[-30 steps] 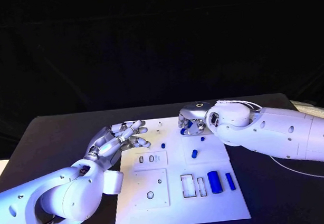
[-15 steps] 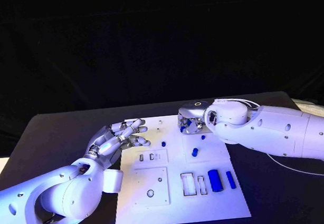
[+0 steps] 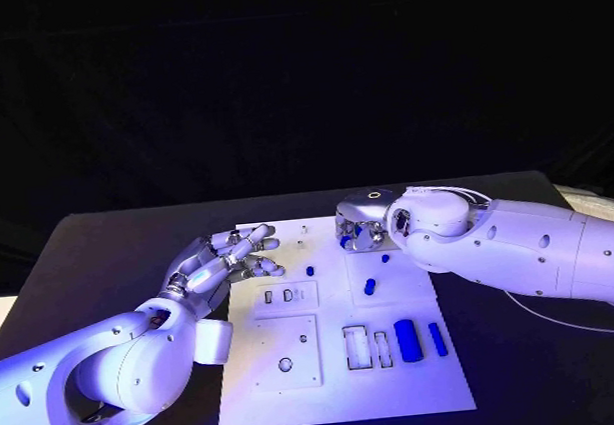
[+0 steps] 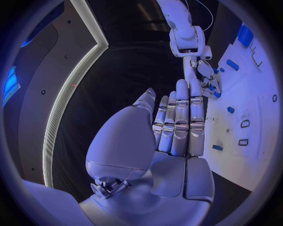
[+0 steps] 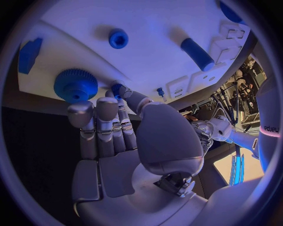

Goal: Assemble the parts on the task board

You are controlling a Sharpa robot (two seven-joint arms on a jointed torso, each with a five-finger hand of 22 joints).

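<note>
Leftward, silver many-fingered left hand (image 3: 225, 262) hovered at the edge of the white rectangular task board (image 3: 410, 389) on the black tabletop (image 3: 94, 261), fingers (image 4: 183, 113) straight, close together, holding nothing. Rightward, right hand (image 3: 364, 228) reached the board's far edge, fingertips (image 5: 97, 110) beside a blue toothed round part (image 5: 75, 84); grip unclear.

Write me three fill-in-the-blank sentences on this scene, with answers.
1. The task board is coloured ____.
2. The blue gear sits right by the fingers of the ____ hand.
3. The left hand, fingers close together, holds ____.

Answers: white; right; nothing
</note>
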